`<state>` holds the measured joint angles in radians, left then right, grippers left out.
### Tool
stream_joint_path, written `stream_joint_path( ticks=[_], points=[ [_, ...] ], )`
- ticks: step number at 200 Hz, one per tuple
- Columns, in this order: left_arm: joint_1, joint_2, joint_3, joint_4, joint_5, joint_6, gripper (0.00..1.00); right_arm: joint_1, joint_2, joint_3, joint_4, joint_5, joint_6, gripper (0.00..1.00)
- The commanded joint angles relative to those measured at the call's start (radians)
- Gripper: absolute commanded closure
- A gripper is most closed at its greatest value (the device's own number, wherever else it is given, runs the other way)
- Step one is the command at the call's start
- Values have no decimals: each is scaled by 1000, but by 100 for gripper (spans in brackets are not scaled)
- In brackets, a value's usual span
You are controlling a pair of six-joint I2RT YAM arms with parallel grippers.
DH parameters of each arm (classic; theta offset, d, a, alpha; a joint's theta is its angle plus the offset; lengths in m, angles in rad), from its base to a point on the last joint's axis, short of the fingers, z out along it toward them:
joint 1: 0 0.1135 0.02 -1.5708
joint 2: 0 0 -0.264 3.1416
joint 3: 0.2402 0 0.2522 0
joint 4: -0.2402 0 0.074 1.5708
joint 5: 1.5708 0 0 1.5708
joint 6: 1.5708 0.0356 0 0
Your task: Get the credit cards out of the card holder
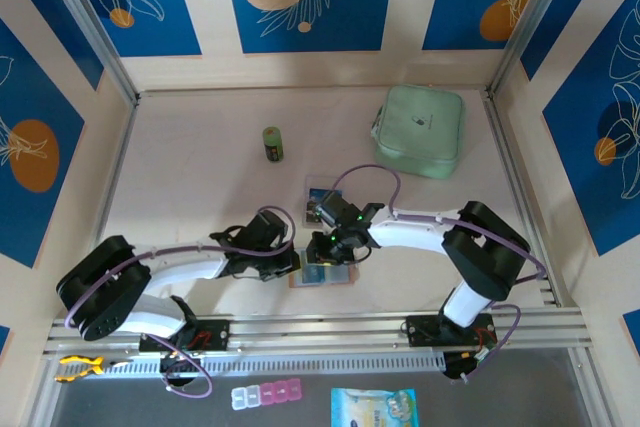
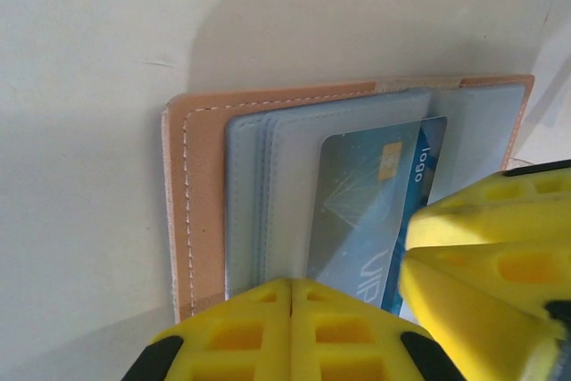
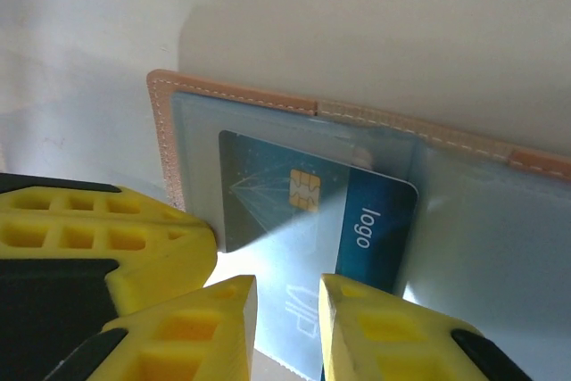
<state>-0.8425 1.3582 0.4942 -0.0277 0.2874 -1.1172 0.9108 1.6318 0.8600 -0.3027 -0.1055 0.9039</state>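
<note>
The salmon-pink card holder [image 1: 343,278] lies open and flat on the table near the front edge. Its clear pockets face up [image 2: 201,202] [image 3: 232,94]. A blue credit card [image 2: 366,194] [image 3: 303,194] with a gold chip and the word "logo" sticks partway out of a pocket. My left gripper [image 2: 293,285] [image 1: 291,265] is shut, its tips resting on the pocket's edge. My right gripper [image 3: 287,296] [image 1: 335,247] is open, its fingers straddling the card's near edge. Another blue-and-white card [image 1: 318,194] lies on the table just behind the right gripper.
A mint-green zip pouch [image 1: 421,129] sits at the back right. A small green bottle [image 1: 272,144] stands at the back centre. Below the table's front rail lie a pill organiser [image 1: 265,394] and a blue packet [image 1: 373,407].
</note>
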Motion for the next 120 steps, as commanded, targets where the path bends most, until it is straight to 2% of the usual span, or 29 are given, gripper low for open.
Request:
stream_joint_path(
  ticks=[1, 65, 120],
  points=[
    [-7, -11, -31, -9, -10, 10, 98, 4, 21, -15, 4, -32, 13, 73],
    [-6, -17, -31, -15, -12, 8, 98, 2, 10, -2, -92, 46, -7, 73],
    [-6, -23, -2, -28, -9, 16, 98, 6, -32, 4, -74, 41, -39, 73]
  ],
)
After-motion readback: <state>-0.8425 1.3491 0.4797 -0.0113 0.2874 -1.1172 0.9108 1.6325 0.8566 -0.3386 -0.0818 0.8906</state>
